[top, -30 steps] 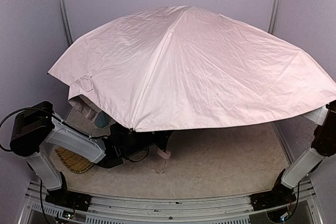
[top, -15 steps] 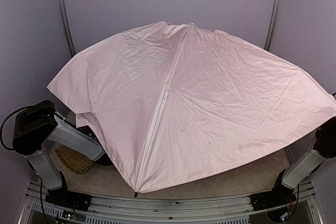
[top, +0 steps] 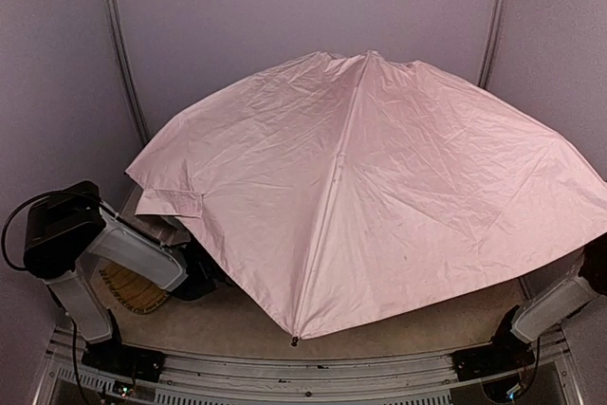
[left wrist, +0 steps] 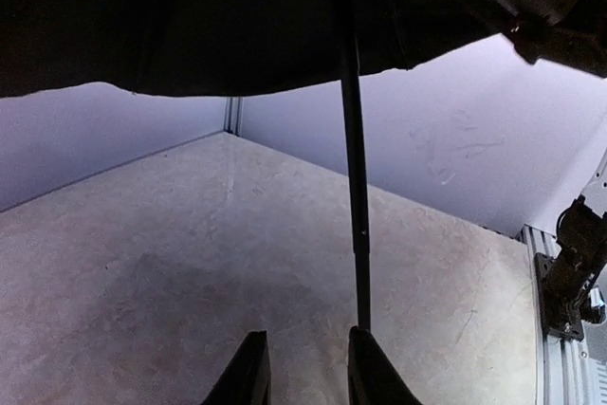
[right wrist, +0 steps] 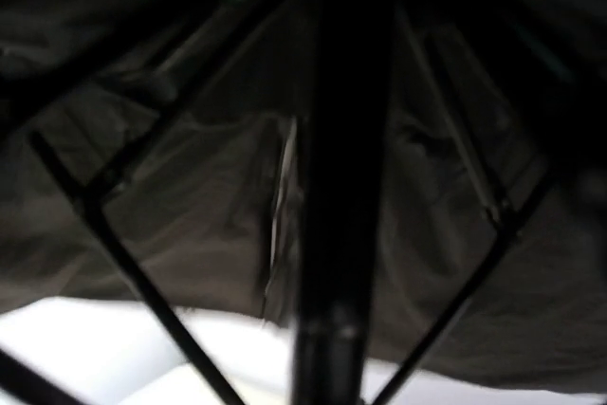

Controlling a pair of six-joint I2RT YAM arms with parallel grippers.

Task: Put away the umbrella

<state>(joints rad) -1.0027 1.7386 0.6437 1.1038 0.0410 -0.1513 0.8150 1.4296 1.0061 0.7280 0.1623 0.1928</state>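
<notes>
open pale pink umbrella (top: 398, 187), canopy edge low over table (top: 228, 315)

Top external: high above the umbrella (top: 379, 187), on its arm-base side, looking down on the pink top, far off. Left wrist: beneath the umbrella, low, looking across the table past the shaft (left wrist: 353, 139). Right wrist: also beneath, very close, blurred. Shared by both wrist views: shaft, black underside.

Woven straw piece (top: 121, 288) on beige table (top: 237, 318)
</notes>
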